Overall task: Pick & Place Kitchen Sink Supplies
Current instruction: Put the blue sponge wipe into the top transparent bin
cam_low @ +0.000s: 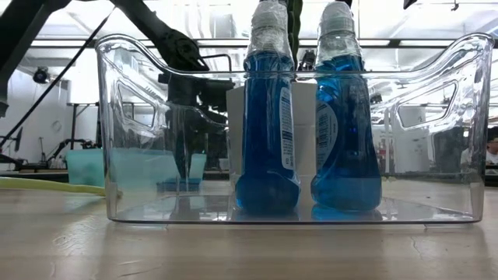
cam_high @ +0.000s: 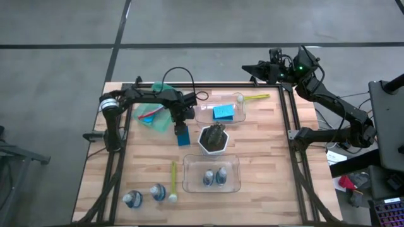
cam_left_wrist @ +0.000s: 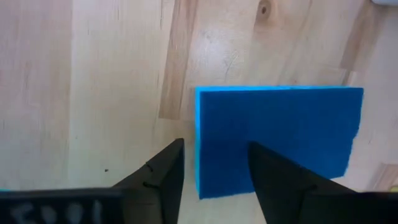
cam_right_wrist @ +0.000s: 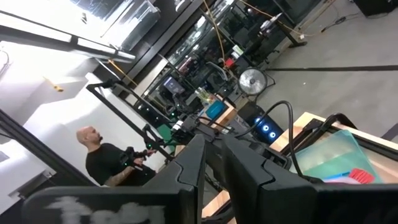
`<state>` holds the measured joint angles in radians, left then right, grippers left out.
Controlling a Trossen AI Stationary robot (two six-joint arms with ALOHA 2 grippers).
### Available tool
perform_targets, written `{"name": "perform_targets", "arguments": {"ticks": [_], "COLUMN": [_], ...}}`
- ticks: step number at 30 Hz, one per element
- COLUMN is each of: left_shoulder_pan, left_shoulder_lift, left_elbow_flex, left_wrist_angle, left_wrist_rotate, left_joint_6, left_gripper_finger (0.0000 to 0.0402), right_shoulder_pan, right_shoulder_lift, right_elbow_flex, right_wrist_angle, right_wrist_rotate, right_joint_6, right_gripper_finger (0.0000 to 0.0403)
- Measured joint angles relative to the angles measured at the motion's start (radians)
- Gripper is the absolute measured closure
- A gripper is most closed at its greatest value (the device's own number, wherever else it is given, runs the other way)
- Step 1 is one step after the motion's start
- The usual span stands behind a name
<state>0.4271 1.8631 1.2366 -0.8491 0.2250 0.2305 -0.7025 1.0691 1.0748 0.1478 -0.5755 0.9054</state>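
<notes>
Over the bare wood just left of the white pot (cam_high: 214, 139), we have our left gripper (cam_high: 184, 123) poised above a flat blue sponge (cam_high: 183, 136) that lies on the table (cam_high: 265, 157). Its wrist view shows the jaws parted and holding nothing, with the sponge's near edge between the 2 dark fingers (cam_left_wrist: 163, 177), so we judge the gripper is lined up either to close on that sponge or has let it go there. A second sponge (cam_high: 223, 113) already lies in the far clear bin (cam_high: 203, 113), which suggests where sponges belong. The near clear bin (cam_high: 189, 180) holds 2 bottles of blue liquid (cam_low: 268, 117) standing upright side by side, while 2 more bottles (cam_high: 144, 196) wait on the table near the front left corner, beside a slim yellow brush (cam_high: 173, 179). Brushes lie in the green tray (cam_high: 159, 123), and another yellow brush (cam_high: 255, 98) lies just beside the far bin. Our right gripper (cam_high: 249, 68) waits beyond the table's far right corner, fingers nearly together and holding nothing
</notes>
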Motion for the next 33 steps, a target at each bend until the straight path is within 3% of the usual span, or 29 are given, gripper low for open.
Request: {"name": "perform_targets", "arguments": {"ticks": [3,10,21,33], "left_shoulder_pan": [-0.001,-0.001,0.0,0.003], "left_shoulder_lift": [0.001,0.001,-0.009,-0.115], "left_elbow_flex": [0.0,0.0,0.0,0.001], "left_wrist_angle": [0.001,0.003,-0.037,-0.066], "left_wrist_rotate": [-0.007,-0.007,0.014,0.054], "left_joint_6": [-0.001,-0.004,0.023,0.002], "left_gripper_finger": [0.0269,0.0391,0.0401,0.0401], "right_shoulder_pan": [0.0,0.0,0.0,0.0], "right_shoulder_lift": [0.0,0.0,0.0,0.0], "right_elbow_flex": [0.0,0.0,0.0,0.0], "right_wrist_angle": [-0.009,-0.014,-0.017,-0.017], "right_wrist_rotate": [0.0,0.0,0.0,0.0], "right_joint_6": [0.0,-0.007,-0.008,-0.019], "right_gripper_finger": [0.0351,0.0351,0.0351,0.0351]}}
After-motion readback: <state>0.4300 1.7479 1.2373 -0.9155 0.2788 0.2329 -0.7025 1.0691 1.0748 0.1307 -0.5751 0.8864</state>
